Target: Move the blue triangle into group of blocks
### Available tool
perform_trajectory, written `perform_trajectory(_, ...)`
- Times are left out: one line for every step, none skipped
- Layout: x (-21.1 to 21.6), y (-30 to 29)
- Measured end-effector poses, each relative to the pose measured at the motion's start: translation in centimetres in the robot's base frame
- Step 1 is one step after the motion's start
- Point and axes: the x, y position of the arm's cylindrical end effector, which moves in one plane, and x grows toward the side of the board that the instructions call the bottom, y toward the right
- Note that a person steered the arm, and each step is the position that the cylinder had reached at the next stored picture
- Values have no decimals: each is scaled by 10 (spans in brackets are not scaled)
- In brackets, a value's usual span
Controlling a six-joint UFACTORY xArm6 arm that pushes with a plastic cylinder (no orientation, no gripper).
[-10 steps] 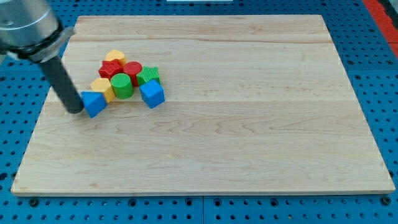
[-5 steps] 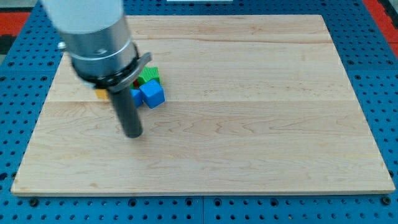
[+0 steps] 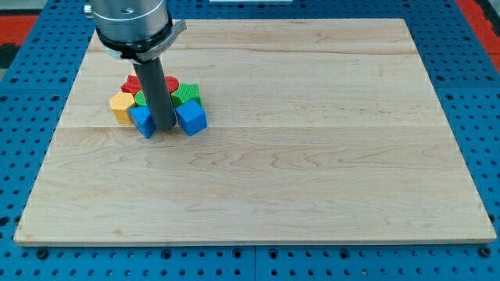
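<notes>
The blue triangle [image 3: 142, 120] lies at the lower left of the block group, touching the yellow block [image 3: 121, 105] on its left. My tip [image 3: 165, 128] stands right beside the blue triangle, on its right, between it and the blue cube [image 3: 191, 118]. The rod hides the middle of the group. Behind it show a green block [image 3: 187, 95], part of a green cylinder [image 3: 142, 99] and red blocks [image 3: 130, 83].
The wooden board [image 3: 312, 156] carries all the blocks in its upper left part. A blue perforated table [image 3: 484, 117] surrounds the board.
The blue triangle has shifted right, from the group's left edge to just below it. My tip swung right and down past the group, then came back up between the two blue blocks.
</notes>
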Motion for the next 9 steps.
perform_trajectory(24,0)
perform_trajectory(39,56)
perform_trajectory(-13,100)
perform_trajectory(-14,61)
perform_trajectory(-14,50)
perform_trajectory(-14,71)
perform_trajectory(-9,124)
perform_trajectory(26,99)
perform_trajectory(27,55)
